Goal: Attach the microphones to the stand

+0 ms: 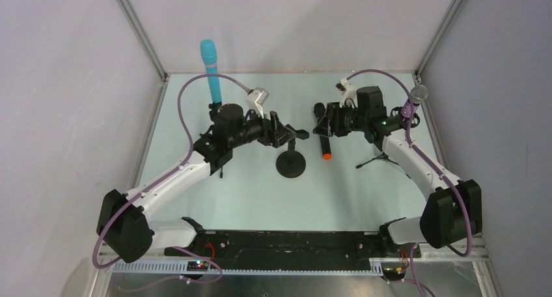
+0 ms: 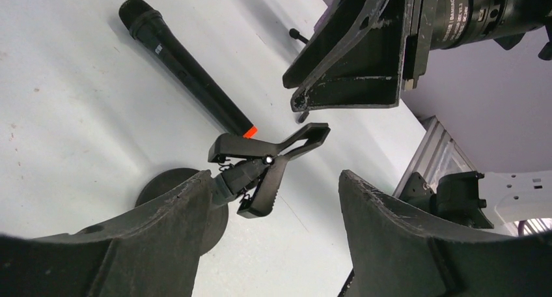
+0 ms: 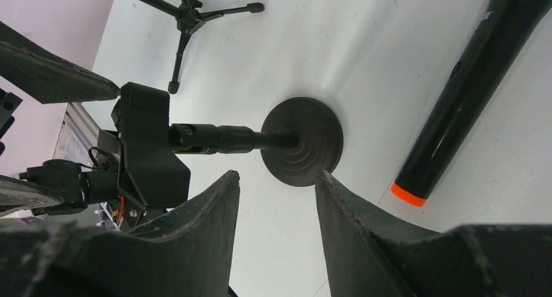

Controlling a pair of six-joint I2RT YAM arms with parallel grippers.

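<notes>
The pale table (image 1: 247, 193) is occupied by a black microphone (image 1: 323, 144) laid flat, a round-based stand (image 1: 291, 163) just beside it, and a tripod stand (image 1: 374, 159) to the right.

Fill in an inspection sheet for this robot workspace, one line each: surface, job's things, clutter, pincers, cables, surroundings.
surface: pale table, a few small specks.
job's things: black microphone lies flat beside the round-base stand, whose clip is empty; cyan microphone upright behind the left arm; purple microphone raised above the tripod stand.
clutter: nothing seen.
pincers: left pincer open, facing the clip; right pincer open, holding nothing.
cables: purple cable loops along each arm.
surroundings: plain walls, metal frame posts.
</notes>
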